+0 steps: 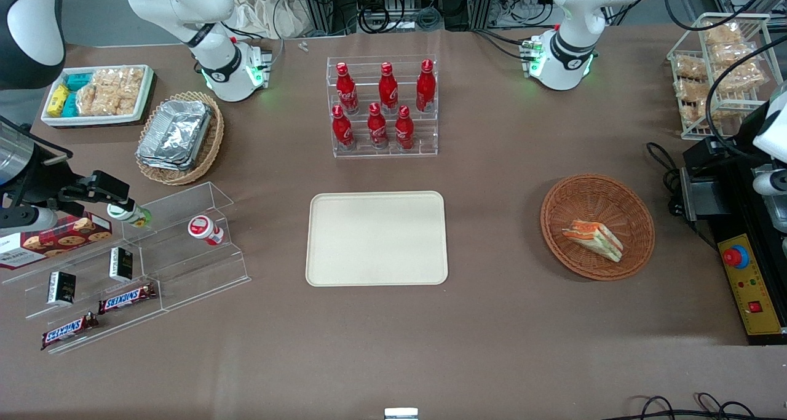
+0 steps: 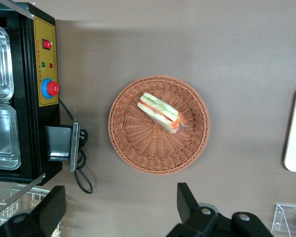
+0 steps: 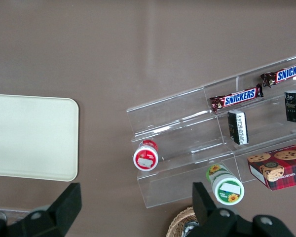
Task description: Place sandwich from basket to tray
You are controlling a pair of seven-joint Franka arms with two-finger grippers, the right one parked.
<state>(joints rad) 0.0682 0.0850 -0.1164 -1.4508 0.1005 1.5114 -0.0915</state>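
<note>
Tabletop (image 1: 522,346), brown and cloth-covered, noted beneath everything. Found toward the parked arm's end a clear stepped acrylic shelf (image 1: 154,254) carrying chocolate bars, small dark boxes and two little capped jars. Found near the table's middle a flat cream-beige rectangular tray with rounded corners and a low rim (image 1: 376,238), lying level on the cloth. Noted, farther from the front camera than that tray, a clear tiered rack (image 1: 382,146) holding six upright red bottles in two rows. Found toward the working arm's end a round, shallow, reddish-brown woven wicker basket (image 1: 597,226), resting on the cloth well apart from the tray. Noted just beside that basket, at the table's edge, a black control box with a yellow panel and a red button (image 1: 753,285). Saw in the left wrist view the left arm's black two-finger gripper (image 2: 121,190), hanging well above the table, farther from the front camera than the basket and not touching it. Saw its fingers (image 2: 187,197) spread wide apart, gripping nothing, with bare cloth between them. Found the triangular wedge of white-bread sandwich with orange-red and green filling (image 1: 593,238), lying on its side inside the basket, in the part nearer the front camera, its layered edge showing.
</note>
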